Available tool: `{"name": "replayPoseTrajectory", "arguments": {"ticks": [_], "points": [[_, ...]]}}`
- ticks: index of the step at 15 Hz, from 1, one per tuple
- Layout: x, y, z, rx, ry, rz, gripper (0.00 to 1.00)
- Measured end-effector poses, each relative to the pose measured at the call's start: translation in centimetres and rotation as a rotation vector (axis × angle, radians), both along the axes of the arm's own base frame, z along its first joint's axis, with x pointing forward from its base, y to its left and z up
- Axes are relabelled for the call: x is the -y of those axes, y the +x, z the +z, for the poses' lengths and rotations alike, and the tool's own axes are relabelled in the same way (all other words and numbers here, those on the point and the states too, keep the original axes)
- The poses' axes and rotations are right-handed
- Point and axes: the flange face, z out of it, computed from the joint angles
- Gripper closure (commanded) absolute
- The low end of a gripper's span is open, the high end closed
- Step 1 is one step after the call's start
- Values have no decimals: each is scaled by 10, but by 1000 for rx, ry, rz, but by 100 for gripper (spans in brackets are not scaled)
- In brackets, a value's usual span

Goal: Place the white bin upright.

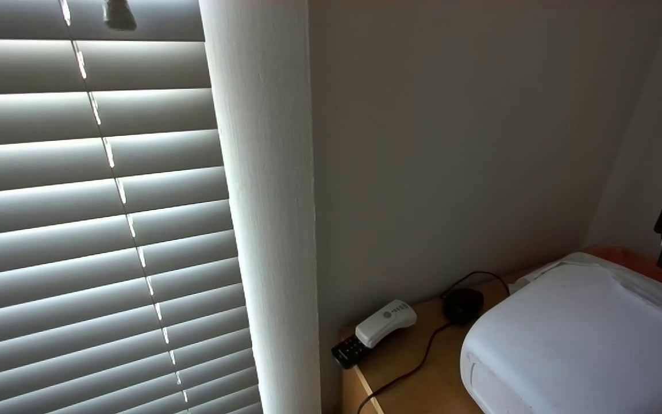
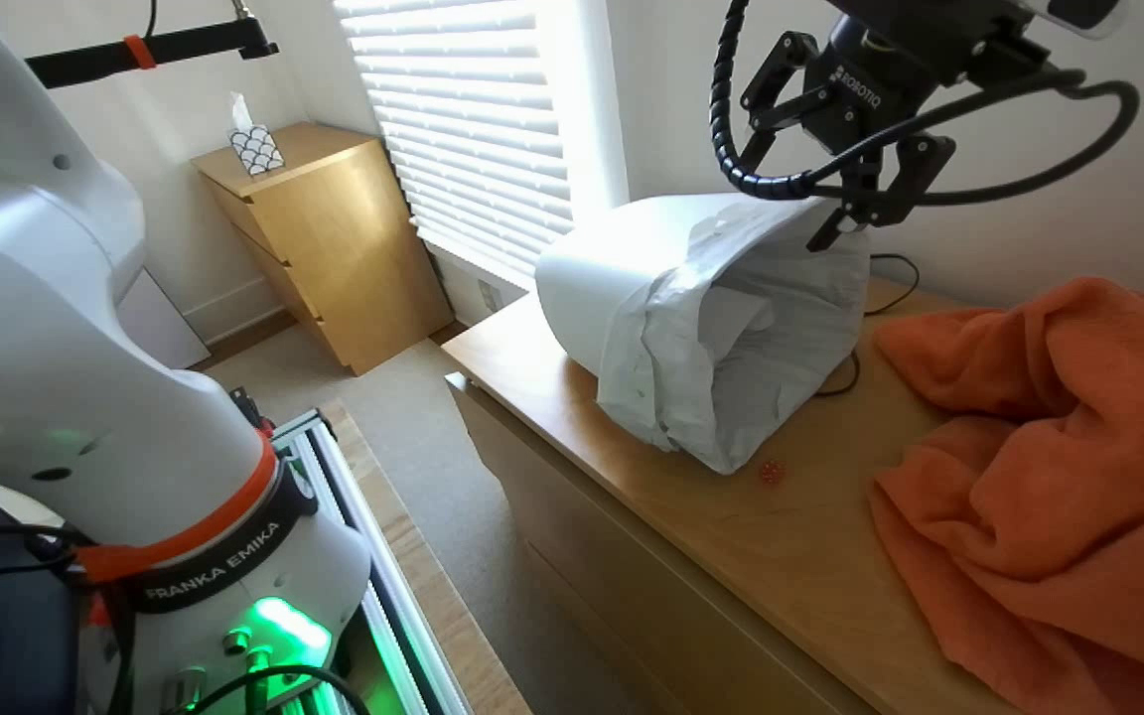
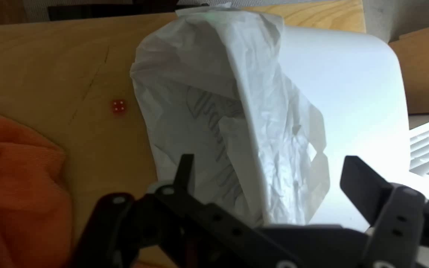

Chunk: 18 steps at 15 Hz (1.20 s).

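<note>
— So, you have the large smooth white plastic wastebasket (image 2: 617, 248) lying on its side on the light-brown wooden tabletop (image 2: 781, 556), base to the far left in an exterior view, mouth to the right, facing the crumpled orange cloth (image 2: 1078, 477)

— And your black two-fingered gripper (image 3: 272, 169) has its fingers well apart, clamped on nothing. In the wrist view one shows over the open mouth, the other over the outer wall; whether either touches, you can't tell. You look to be lining up the grasp

— Then your next move probably wants the rim, under its crinkly translucent white liner (image 3: 289, 149), between those fingers before you close. Take wall as well as liner, or the thin sheet may slide

— Once it's held, swing the mouth upward so the base can settle flat
</note>
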Motion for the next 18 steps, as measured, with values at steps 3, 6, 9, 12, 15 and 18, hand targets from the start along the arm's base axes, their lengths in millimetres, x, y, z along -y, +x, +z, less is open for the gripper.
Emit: {"name": "replayPoseTrajectory", "arguments": {"ticks": [3, 6, 9, 12, 15, 18], "points": [[4, 2, -27, 13, 74, 132, 0], [17, 4, -61, 67, 168, 255, 0], [24, 7, -76, 150, 272, 330, 0], [20, 12, -72, 225, 370, 375, 0], [10, 17, -64, 251, 479, 398, 17], [2, 20, -59, 219, 572, 398, 42]]}}
